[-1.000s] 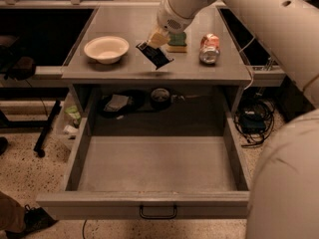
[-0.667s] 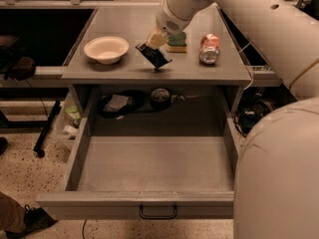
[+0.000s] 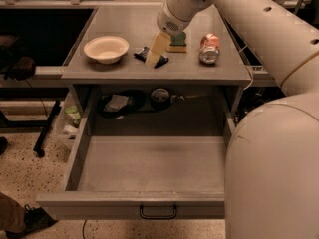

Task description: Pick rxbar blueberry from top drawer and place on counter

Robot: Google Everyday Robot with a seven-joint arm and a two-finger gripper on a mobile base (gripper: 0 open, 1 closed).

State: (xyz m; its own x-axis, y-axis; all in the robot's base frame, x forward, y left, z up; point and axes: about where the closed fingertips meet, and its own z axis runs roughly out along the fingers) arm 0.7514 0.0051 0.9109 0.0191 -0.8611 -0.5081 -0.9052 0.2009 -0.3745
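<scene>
Gaping top drawer (image 3: pixel 99 204), hand (image 3: pixel 154 55) @ rxbar blueberry (image 3: pixel 141 54)

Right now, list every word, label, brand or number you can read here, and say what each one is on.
Nothing here can be read.
rxbar blueberry, on the counter at the tip of the gripper: print too blurred to read.
Drink can: red-and-white label, too blurred to read.
Sponge, bowl, top drawer: no writing visible.

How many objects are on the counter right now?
4: a white bowl at left, the rxbar blueberry mid-front under the gripper, a green sponge just behind, and a soda can at right. The arm may hide more.
</scene>
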